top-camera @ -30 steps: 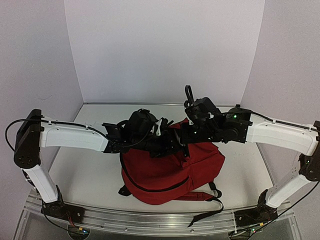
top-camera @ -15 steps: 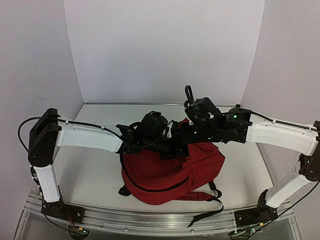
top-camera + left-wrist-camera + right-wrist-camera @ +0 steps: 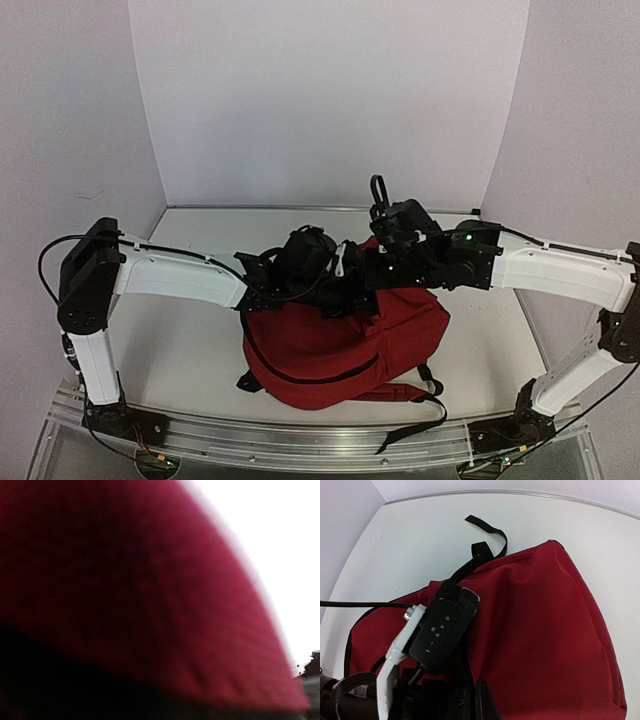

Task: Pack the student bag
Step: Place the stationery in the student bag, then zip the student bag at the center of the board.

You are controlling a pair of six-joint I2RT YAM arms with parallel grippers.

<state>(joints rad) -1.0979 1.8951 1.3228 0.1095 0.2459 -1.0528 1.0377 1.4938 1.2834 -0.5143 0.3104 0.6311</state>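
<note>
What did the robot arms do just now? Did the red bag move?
The left arm swung to the right, carrying the left gripper along the top of the student bag, closer to the right gripper. Whether it grabbed anything cannot be seen. The right arm hardly moved, gripper shut. The bag stayed where it was.

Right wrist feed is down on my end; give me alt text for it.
The red student bag fills the lower right, lying on the white table, with a black strap curling out beyond its top edge. The left arm's black-and-white wrist overlaps the bag's left side.
</note>
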